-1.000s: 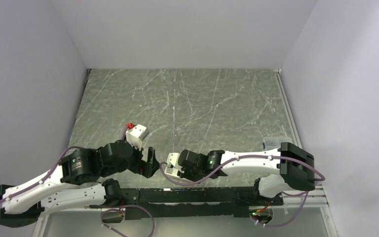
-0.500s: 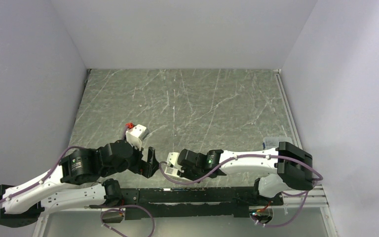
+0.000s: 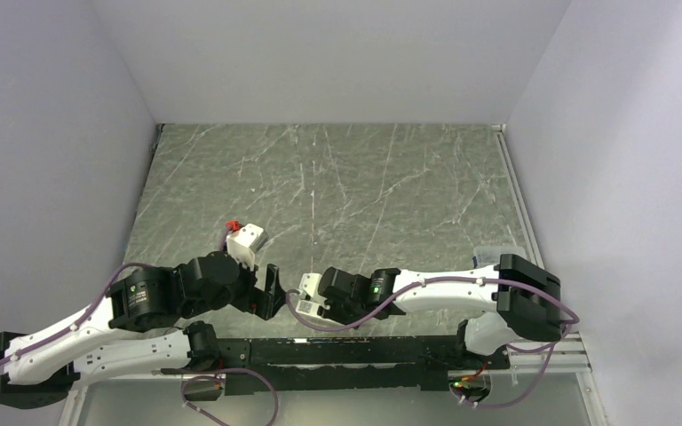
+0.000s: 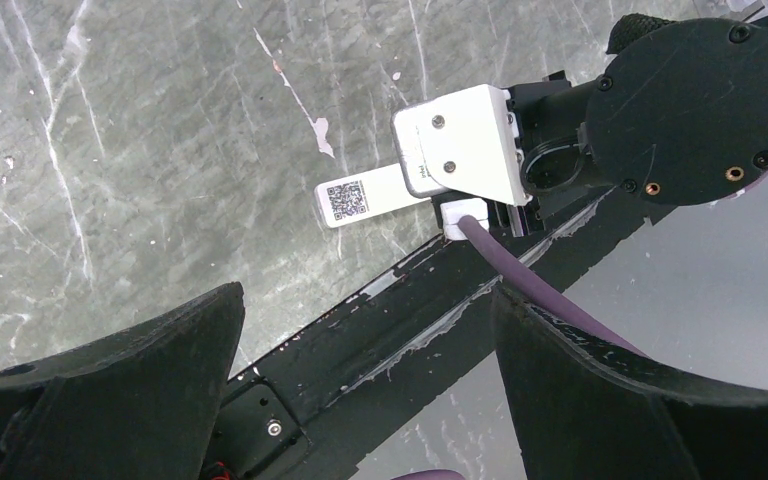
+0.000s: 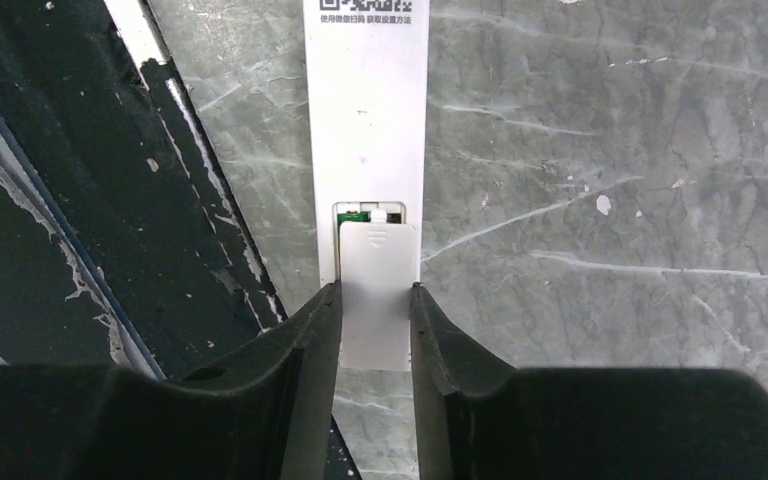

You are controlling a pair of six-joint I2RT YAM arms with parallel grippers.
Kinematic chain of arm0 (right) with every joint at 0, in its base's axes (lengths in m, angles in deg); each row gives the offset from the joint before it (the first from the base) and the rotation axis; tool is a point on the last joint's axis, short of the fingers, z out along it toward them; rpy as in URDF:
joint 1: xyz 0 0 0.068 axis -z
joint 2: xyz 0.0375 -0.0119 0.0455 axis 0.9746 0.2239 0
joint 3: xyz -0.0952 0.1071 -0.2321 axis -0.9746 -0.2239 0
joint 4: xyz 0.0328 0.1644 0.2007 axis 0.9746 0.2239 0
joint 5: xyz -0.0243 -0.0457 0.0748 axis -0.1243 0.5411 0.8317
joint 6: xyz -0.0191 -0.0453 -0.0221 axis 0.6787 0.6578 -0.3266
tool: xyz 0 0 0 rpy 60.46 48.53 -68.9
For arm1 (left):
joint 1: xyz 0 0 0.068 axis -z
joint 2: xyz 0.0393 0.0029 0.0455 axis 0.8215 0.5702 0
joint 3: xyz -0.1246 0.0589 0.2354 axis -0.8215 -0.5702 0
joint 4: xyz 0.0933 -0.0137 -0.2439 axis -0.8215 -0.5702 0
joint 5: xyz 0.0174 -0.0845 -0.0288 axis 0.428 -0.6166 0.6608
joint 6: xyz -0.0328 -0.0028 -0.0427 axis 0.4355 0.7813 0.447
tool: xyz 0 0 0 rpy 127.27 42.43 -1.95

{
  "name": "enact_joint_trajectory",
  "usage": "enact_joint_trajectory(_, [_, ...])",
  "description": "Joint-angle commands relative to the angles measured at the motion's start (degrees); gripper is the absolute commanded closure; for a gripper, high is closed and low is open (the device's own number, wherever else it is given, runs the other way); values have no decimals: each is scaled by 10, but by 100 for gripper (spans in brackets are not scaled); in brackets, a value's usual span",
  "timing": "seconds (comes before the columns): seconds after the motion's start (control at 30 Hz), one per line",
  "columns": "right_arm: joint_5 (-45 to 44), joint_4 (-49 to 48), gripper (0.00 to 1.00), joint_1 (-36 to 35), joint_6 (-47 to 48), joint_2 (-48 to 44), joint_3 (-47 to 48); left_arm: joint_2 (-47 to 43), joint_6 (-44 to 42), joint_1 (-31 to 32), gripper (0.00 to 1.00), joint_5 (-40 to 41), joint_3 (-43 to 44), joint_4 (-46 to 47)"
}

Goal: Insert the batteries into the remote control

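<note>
Fingers (image 5: 290,370) of the right gripper (image 5: 375,298): matt black plastic, finely grained, no gloss. Between these jaws, the cover (image 5: 376,330): smooth pale grey-white plastic, matt. Beyond the jaw tips, the remote control (image 5: 367,120): smooth white plastic, satin finish, with black print on its far part. To the right of the jaws in the right wrist view, the table (image 5: 610,200): grey-green stone-look surface with white veining, smooth, low sheen. To their left, the rail (image 5: 80,200): black coating, scuffed, chipped pale along the edges. Both fingers of the left gripper (image 4: 367,295): matt black grainy plastic. Ahead of the left jaws, the housing (image 4: 460,140): smooth white plastic with two metal-look screw heads; the cable (image 4: 520,275): purple sheath, smooth, slightly glossy
</note>
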Motion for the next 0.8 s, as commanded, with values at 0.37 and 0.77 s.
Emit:
enact_joint_trajectory(0.37, [9,2,63,3,6,4,26,1,2,4,1,10,1,13])
enact_joint_trajectory(0.77, [1,-7,62,4,-17,-36,22,2,2,3,1,10,1,14])
